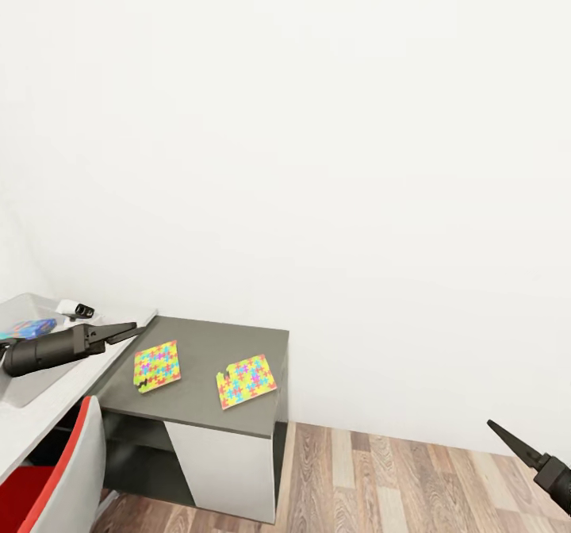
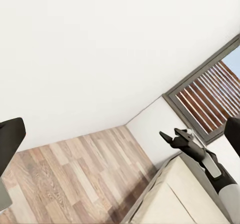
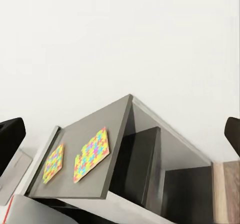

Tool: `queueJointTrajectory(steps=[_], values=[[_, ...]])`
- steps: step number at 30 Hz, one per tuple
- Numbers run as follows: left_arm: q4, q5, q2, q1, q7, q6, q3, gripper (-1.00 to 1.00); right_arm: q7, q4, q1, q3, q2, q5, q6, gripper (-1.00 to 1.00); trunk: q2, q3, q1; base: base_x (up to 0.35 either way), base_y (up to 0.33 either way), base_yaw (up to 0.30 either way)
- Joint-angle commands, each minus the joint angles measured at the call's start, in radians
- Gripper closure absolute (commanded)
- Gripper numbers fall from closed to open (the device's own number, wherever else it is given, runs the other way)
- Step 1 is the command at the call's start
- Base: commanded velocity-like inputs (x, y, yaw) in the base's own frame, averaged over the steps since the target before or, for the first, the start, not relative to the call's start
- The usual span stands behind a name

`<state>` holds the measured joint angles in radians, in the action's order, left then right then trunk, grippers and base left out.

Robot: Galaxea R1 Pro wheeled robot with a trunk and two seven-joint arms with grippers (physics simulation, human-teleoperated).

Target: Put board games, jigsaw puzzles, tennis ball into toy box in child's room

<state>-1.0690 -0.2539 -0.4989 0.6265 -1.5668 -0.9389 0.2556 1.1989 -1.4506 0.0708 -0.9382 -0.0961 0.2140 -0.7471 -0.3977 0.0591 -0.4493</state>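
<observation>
Two jigsaw puzzles lie flat on the lower dark grey end section of the bench (image 1: 208, 343), well apart from each other and each turned at an angle to the bench edges. The left puzzle (image 1: 156, 365) sits near the step up to the pale grey top; the right puzzle (image 1: 247, 380) lies close to the front edge, near the bench's outer corner. In the right wrist view the same two slabs (image 3: 91, 154) (image 3: 53, 162) show side by side on the dark surface, with open dark shelving beneath it.

On the higher pale grey part of the bench, at the far left of the head view, stands the grey toy box (image 1: 24, 308), with a blue board game (image 1: 28, 328) inside it. The small white and black object (image 1: 75, 308) seen by its rim is the left arm's wrist camera.

The left end effector (image 1: 120, 331) hovers over the toy box's near corner, its fingers pointing toward the dark section, spread wide and holding nothing. The right end effector (image 1: 514, 441) hangs over the wood floor (image 1: 396, 477), well apart from the bench; whether it is parted cannot be told in the head view, but the right wrist view shows its fingertips spread wide with nothing between them.

A red and grey chair (image 1: 59, 477) stands at the bench's front. A plain white wall (image 1: 317, 160) rises behind.
</observation>
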Motion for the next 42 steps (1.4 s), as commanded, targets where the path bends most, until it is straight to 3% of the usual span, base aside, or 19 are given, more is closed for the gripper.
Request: queueJointTrajectory(steps=[1,15,42], values=[[0.000,0.001,0.000,0.001,-0.004,-0.011,0.000,-1.00,-0.002,-0.001,0.001,0.000,0.000,0.004,-0.007,-1.00,-0.002,0.002,-0.001,0.028,-0.080,0.000],[0.000,0.001,0.001,0.001,-0.004,-0.010,0.000,-1.00,-0.015,-0.001,0.000,0.003,0.000,0.010,-0.008,-1.00,-0.002,-0.002,-0.001,0.162,0.049,-0.037],[0.000,0.002,0.000,0.001,-0.004,-0.009,0.000,-1.00,-0.016,0.004,0.000,0.005,0.000,0.010,-0.008,-1.00,-0.002,-0.036,-0.001,0.083,0.047,-0.198]])
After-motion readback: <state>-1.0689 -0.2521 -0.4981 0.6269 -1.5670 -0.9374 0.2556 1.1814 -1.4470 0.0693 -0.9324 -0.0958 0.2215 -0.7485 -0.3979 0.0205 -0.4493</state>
